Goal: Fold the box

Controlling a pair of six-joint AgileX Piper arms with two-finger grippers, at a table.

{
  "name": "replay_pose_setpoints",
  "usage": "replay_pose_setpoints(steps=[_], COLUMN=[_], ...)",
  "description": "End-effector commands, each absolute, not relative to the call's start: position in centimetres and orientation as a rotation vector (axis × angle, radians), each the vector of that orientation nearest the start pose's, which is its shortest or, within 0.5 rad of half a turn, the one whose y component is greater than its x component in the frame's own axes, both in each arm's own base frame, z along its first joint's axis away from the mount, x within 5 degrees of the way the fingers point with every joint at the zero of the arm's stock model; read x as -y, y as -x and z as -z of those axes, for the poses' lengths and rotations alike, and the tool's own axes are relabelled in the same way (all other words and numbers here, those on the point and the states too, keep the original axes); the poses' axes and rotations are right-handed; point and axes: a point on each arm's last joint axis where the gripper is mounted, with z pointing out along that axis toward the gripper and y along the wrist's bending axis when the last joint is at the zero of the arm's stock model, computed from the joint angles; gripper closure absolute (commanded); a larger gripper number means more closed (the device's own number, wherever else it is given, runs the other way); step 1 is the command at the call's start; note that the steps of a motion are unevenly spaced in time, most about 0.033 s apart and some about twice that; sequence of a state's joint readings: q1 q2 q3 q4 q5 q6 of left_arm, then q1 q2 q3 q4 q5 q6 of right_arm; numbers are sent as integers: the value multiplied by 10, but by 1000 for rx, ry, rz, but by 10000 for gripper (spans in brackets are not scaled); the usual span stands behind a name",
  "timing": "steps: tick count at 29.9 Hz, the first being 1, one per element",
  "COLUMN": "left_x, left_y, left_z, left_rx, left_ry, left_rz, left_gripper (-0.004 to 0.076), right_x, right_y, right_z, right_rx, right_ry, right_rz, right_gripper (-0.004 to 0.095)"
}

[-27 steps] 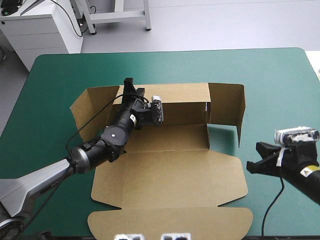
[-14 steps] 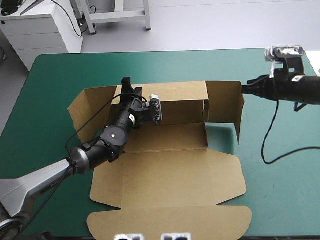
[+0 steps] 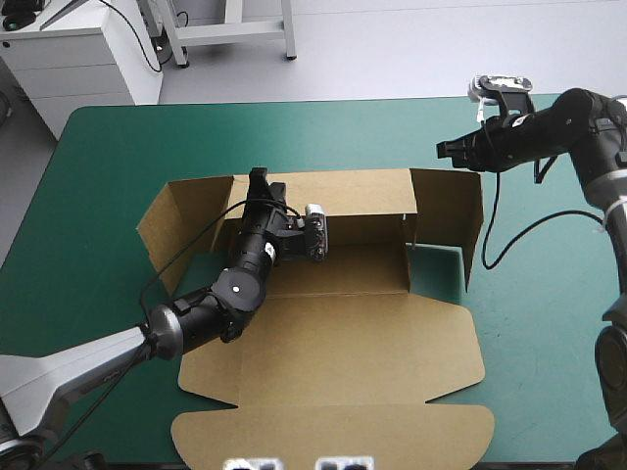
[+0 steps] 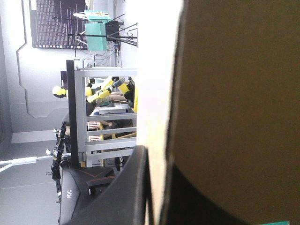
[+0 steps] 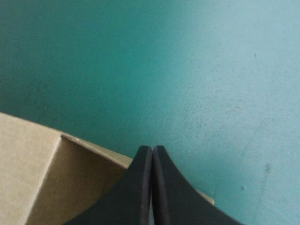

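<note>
The brown box lies open on the teal-green cover, its lid flat toward the front edge. The back wall stands upright, and the side flaps are raised at both ends. My left gripper is shut on the back wall's top edge near its left end. In the left wrist view the board fills the space beside one black finger. My right gripper hovers just beyond the box's right rear corner. Its fingers are shut, with the box corner under them.
The lid's rounded tuck flap reaches the table's front edge. A white cabinet stands past the far left corner. Bare teal-green cover lies beyond the box and to its right.
My right arm swung from the near right side up to the far right, then leftward to the box's right rear corner. The left gripper and the back wall shifted slightly toward the front.
</note>
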State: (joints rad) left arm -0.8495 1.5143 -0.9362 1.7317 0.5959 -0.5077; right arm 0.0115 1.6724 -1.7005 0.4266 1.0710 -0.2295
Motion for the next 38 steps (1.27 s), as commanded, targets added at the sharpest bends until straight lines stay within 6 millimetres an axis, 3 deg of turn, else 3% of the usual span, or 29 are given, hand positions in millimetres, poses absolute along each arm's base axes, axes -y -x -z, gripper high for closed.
replay_pose_setpoints(steps=[1,8,13,20,26,38], left_x=[210,209,209,209,210,213], left_y=[-245,-246,-246,-246,-248,-250], left_z=[-300,-301,-301,-301,-307,-318], left_rx=[-1276,-1287,-1287,-1287,-1281,-1263], left_ry=[-1413,-1396,-1396,-1396,-1375,-1353], left_rz=[-847,-859,-859,-859,-854,-856], left_gripper=[732,732,732,732,732,732], right_x=[-39,-40,-42,-52,-48,-58], right_y=[-368,-397,-407,-396,-378,-347], right_z=[-410,-402,-383,-369,-355,-362], right_rx=[-2347,-2413,-2492,-2590,-2656,-2570], right_ry=[160,128,130,230,258,405], right_rz=[-474,-499,-515,-559,-534,-680], right_gripper=[925,925,925,926,926,926])
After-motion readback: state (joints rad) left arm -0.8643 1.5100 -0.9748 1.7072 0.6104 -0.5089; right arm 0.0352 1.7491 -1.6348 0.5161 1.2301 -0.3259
